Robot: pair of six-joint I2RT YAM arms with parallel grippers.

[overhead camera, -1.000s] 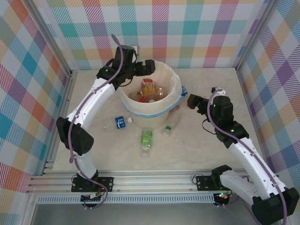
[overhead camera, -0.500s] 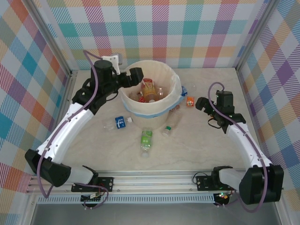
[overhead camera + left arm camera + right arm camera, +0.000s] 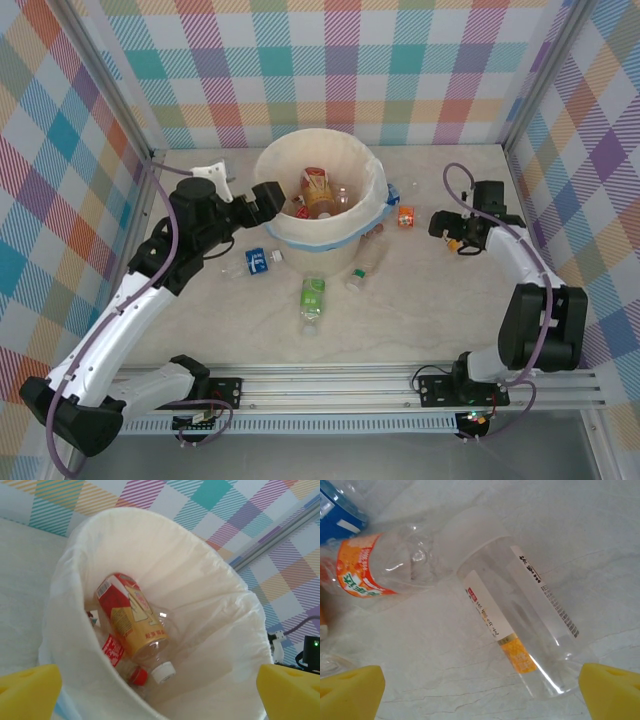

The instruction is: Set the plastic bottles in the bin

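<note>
Left gripper (image 3: 267, 196): is hovering released, empty, at the bin's (image 3: 312, 240) left rim.
Right gripper (image 3: 441, 222): is hanging released, empty, right of bin.

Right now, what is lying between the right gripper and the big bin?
In the top view, a small orange-labelled bottle lies on the table between the right gripper and the bin.

In the right wrist view a blue-labelled bottle (image 3: 335, 510) is cut off by the upper left corner, and inside the bin (image 3: 225, 630) a red-labelled bottle (image 3: 114, 651) lies partly hidden under a yellow-labelled bottle (image 3: 132, 622).
</note>
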